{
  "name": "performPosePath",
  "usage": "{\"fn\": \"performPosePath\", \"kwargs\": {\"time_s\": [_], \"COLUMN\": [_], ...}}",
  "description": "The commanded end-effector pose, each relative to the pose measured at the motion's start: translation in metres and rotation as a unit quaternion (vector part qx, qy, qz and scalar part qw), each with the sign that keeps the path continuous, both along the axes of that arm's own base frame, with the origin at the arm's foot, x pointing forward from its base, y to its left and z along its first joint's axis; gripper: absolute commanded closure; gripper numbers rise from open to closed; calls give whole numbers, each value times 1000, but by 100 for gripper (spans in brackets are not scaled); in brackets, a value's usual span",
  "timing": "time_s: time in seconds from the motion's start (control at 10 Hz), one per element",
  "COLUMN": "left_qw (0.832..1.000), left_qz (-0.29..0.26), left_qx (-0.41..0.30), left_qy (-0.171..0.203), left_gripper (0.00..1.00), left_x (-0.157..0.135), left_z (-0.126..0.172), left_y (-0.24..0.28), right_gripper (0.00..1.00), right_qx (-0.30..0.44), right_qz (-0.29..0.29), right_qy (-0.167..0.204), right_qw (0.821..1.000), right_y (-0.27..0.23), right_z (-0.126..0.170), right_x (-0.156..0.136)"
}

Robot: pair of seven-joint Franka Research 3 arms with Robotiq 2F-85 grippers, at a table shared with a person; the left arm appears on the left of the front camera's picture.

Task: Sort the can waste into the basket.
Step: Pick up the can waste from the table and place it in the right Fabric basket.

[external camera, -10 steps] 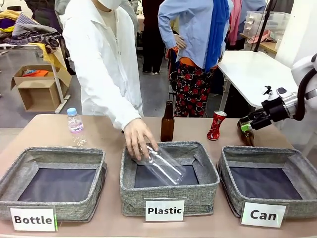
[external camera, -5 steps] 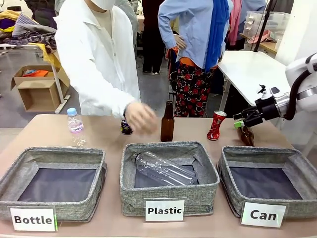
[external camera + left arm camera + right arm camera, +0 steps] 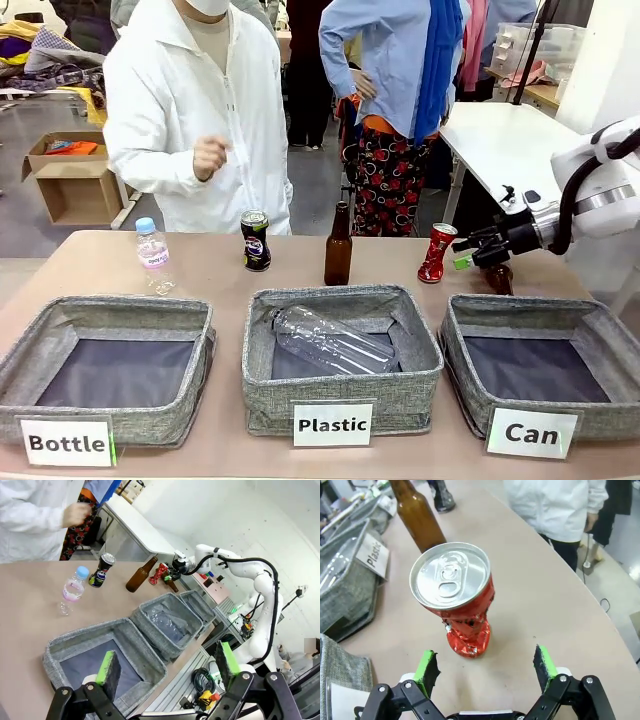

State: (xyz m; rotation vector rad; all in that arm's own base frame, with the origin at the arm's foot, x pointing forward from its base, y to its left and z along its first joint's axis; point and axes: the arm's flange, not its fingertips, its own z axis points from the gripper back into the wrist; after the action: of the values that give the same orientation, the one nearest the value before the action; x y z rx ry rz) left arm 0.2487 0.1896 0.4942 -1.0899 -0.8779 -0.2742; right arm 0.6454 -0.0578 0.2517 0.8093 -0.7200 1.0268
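The right arm [image 3: 590, 190] is nearer: its jaws stand wide open and empty. The crushed red can [image 3: 457, 595] stands upright, leaning slightly, at frame centre straight ahead of them on the worktop [image 3: 545, 595]. The Can basket [image 3: 465, 415] sits lower right in the front view.
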Motion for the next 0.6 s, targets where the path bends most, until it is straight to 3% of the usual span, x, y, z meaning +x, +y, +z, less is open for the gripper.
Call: {"fn": "performPosePath", "kwargs": {"time_s": [0.0,0.5], "left_qw": [1000,1000], "left_qz": [-2,-2], "left_qx": [-3,-3], "left_qy": [-15,-15], "left_gripper": [0,0], "left_x": [2,2], "left_z": [2,2], "left_y": [1,1], "right_gripper": [0,0], "right_qx": [12,41], "right_qz": [34,70], "right_qy": [-10,-12], "right_qw": [999,997], "right_y": [10,35], "right_z": [-4,-14], "right_x": [8,9]}}
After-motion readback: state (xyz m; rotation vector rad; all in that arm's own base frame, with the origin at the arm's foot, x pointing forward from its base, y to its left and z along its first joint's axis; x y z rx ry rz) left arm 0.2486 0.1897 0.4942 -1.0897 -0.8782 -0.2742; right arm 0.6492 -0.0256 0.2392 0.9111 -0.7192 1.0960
